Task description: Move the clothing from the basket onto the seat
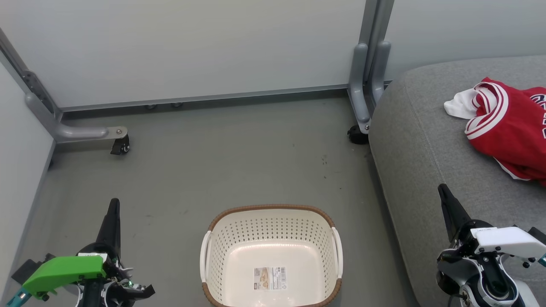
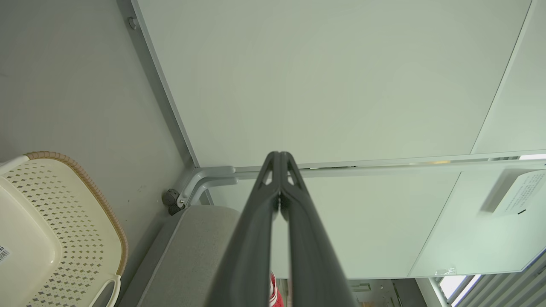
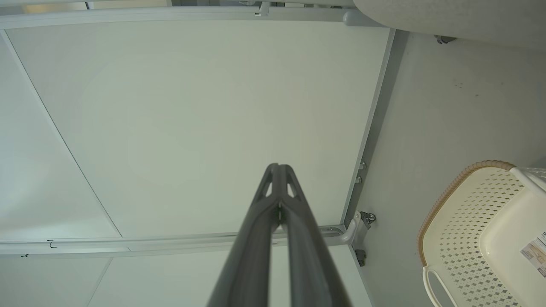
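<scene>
The red clothing (image 1: 509, 130) with white stripes lies bunched on the grey seat (image 1: 426, 140) at the right, a white edge of fabric at its left end. On the floor at bottom centre stands the cream basket (image 1: 271, 221) with a brown rim, holding nothing but its label sticker (image 1: 269, 278). My left gripper (image 1: 113, 204) is at the lower left, shut with nothing in it. Over the seat's front edge my right gripper (image 1: 442, 189) is shut and holds nothing. The wrist views show the left gripper (image 2: 280, 155) and the right gripper (image 3: 278, 167) with fingertips pressed together, and the basket (image 2: 64, 238) (image 3: 473, 238) to one side.
Pale partition panels (image 1: 192, 47) stand behind, on grey metal feet with castors (image 1: 121, 147) (image 1: 356, 134). The grey floor (image 1: 239, 157) lies between the panels, the basket and the seat. A partition wall (image 1: 17, 149) runs along the left.
</scene>
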`<state>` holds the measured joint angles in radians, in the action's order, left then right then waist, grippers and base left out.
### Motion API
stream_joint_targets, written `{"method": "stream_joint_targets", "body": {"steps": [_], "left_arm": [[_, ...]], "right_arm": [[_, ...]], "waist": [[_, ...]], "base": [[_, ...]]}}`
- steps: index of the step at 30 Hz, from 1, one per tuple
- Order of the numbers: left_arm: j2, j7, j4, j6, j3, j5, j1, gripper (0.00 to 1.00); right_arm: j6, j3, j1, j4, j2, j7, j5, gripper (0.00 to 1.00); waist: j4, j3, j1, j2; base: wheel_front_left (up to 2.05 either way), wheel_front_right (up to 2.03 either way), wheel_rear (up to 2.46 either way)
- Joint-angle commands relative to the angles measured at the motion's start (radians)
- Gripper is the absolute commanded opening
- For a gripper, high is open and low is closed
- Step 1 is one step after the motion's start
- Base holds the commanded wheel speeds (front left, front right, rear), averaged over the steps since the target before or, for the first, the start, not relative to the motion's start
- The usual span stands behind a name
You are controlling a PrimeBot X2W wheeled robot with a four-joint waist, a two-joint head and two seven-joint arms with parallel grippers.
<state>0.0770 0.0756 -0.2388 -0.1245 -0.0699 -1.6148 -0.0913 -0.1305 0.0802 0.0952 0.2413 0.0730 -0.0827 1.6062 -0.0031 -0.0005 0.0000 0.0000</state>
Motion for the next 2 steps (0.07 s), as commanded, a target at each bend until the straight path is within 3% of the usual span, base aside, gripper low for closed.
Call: {"method": "stream_joint_targets", "body": {"steps": [1, 2], "left_arm": [[0.002, 0.007, -0.005, -0.01, -0.008, -0.02, -0.02, 0.0], [0.002, 0.009, -0.006, -0.009, -0.009, -0.026, -0.023, 0.0]], "right_arm": [[0.0, 0.005, 0.015, 0.002, -0.002, -0.008, 0.022, 0.0], [0.0, 0.006, 0.016, 0.003, -0.002, -0.009, 0.027, 0.0]], "waist": [[0.001, 0.002, 0.0, 0.0], [0.002, 0.002, 0.0, 0.0]], "base": [[0.0, 0.0, 0.0], [0.0, 0.0, 0.0]]}}
